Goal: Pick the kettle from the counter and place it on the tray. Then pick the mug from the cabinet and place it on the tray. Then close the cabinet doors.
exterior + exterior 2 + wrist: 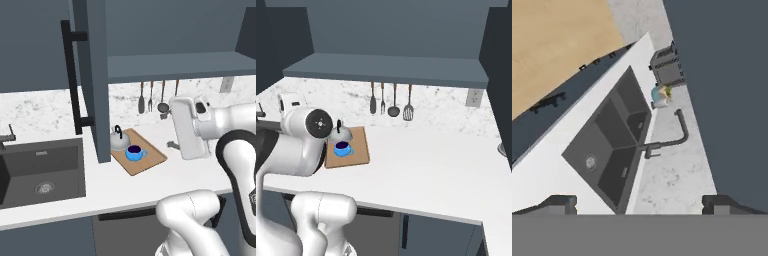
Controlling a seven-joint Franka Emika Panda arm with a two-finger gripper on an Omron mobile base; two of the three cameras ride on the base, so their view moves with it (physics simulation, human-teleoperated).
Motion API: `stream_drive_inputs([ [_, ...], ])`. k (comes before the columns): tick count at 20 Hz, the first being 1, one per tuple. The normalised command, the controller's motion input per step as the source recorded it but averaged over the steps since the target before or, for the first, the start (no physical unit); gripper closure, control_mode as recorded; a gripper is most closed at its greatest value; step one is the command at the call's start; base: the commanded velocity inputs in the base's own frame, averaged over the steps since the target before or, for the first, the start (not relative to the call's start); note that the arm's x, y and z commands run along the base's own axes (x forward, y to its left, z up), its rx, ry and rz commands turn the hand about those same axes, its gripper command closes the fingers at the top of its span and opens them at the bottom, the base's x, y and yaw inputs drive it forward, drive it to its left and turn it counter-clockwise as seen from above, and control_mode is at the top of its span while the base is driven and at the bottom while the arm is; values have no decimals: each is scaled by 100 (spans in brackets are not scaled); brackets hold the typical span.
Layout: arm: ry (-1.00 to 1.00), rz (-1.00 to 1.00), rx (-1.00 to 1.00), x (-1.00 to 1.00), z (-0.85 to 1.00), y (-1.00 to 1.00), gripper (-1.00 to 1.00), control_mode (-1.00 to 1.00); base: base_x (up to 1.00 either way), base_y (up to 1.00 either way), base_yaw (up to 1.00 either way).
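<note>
Spread wide and holding nothing, the gripper (pixel 639 204) looks along a dark double-basin sink (pixel 612 150) with its faucet (pixel 674 135). One kettle (pixel 119 140) and one blue mug (pixel 134 152) sit on the wooden tray (pixel 150 160), near the worktop (pixel 165 182) back edge. One open cabinet door (pixel 97 80) hangs just left of the tray. The right base view shows four utensils (pixel 390 102) on the backsplash; the left base view shows four too.

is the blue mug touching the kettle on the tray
Cannot tell. In the left base view the mug sits right in front of the kettle on the tray, their outlines overlapping; the right base view shows no clear gap or contact either.
</note>
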Motion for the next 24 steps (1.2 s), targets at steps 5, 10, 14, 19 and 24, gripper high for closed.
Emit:
stream_drive_inputs([
  [5, -37, 11, -1, -65, 25, 28, -100, -100, 0, 0, 0],
  [10, -20, 4, 0, -52, 12, 45, -100, -100, 0, 0, 0],
  [14, -12, 3, 0, -46, 8, 54, -100, -100, 0, 0, 0],
  [19, -18, 5, 0, -52, 11, 50, -100, -100, 0, 0, 0],
  [24, -8, 0, 0, -54, 11, 50, -100, -100, 0, 0, 0],
])
